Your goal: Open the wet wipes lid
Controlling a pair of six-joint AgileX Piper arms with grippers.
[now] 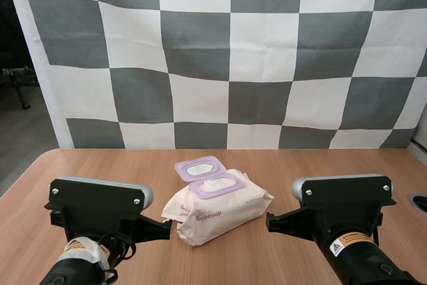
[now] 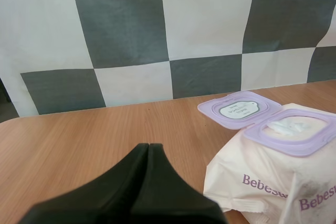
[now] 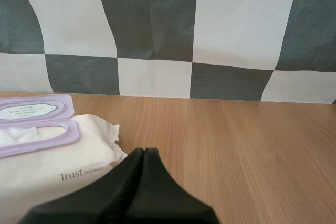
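I see a soft, pale pink pack of wet wipes lying on the brown wooden worktop. It sits about in the middle, between my two arms. The name "Bebesup" is printed on its side in purple.

The pack's purple plastic lid is open. It is flipped all the way back and sticks out behind the pack, above the worktop, with its inside facing up. There is a white label on that inside face. A purple frame runs around the hole on top of the pack. Inside the hole I can see a white wipe, a bit crumpled.

My left gripper is low over the worktop, close beside the left end of the pack. Its two black fingers are pressed together into one dark point. They hold nothing.

My right gripper is close beside the right end of the pack, near the words "Trust Premium". Its black fingers are pressed together too, and they hold nothing. Both grippers point forward, along the sides of the pack.
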